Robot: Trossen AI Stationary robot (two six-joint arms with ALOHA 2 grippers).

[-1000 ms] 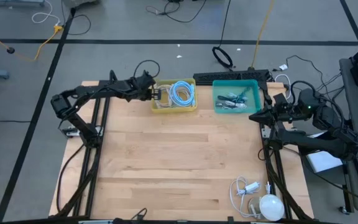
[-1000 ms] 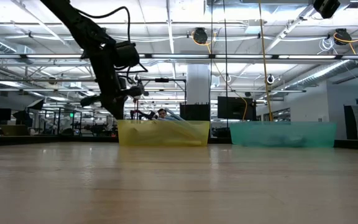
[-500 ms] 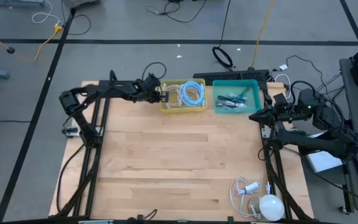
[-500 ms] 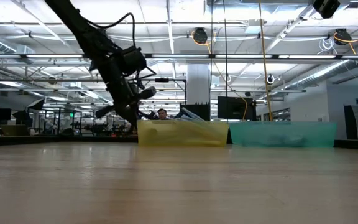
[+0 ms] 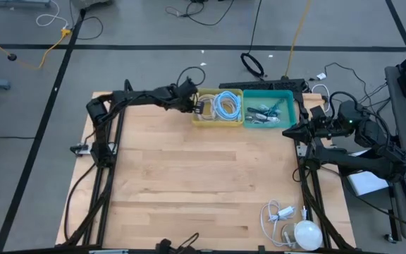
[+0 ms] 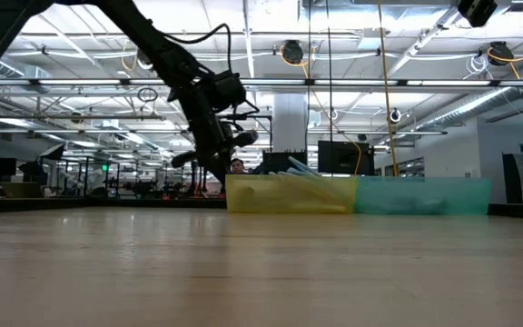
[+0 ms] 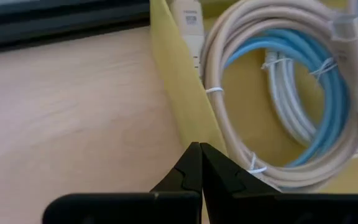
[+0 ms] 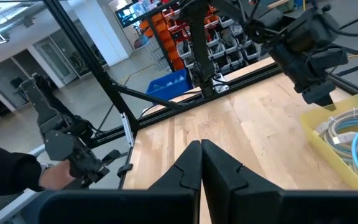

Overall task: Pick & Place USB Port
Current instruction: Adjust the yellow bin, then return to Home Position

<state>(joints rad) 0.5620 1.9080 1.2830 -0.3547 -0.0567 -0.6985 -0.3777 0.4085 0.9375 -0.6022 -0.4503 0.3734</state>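
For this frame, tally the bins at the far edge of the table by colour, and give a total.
Yellow bin: 1, holding coiled cables, with the shut left pincer at its wall
Teal bin: 1, beside the yellow one
Total: 2

You see the left end effector [image 5: 197,107] reaching along the far edge of the desk [image 5: 203,183], right against the near-left wall of the yellow bin [image 5: 218,121], which holds coiled blue and white cables [image 5: 225,104]. The yellow bin touches the teal bin [image 5: 268,123] beside it. Your right end effector [image 5: 287,132] waits at the desk's right edge. A white cable and bulb [image 5: 291,226] lie near the front right corner.
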